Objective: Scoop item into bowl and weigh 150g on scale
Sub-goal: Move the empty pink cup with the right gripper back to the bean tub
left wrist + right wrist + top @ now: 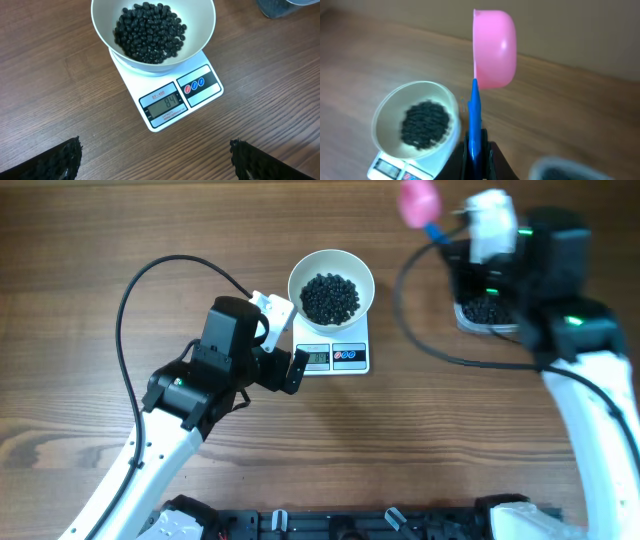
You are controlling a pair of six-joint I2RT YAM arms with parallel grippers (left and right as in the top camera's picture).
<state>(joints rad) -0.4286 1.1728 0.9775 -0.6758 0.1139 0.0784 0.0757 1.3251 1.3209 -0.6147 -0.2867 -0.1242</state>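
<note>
- The white bowl (331, 260) sits on the scale (335, 357) and holds a heap of black pellets (330, 297). The display (167, 104) reads 84.
- The left end effector (285, 340) is released, its fingers spread wide above the counter (80, 240), just left of the scale.
- The right end effector (479, 155) is clenched on the blue handle of the pink scoop (494, 47), raised above a tub (487, 312) of pellets.

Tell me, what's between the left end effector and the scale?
Nothing, just bare wooden table. The left wrist view shows it: only wood lies between the open left end effector and the scale.
</note>
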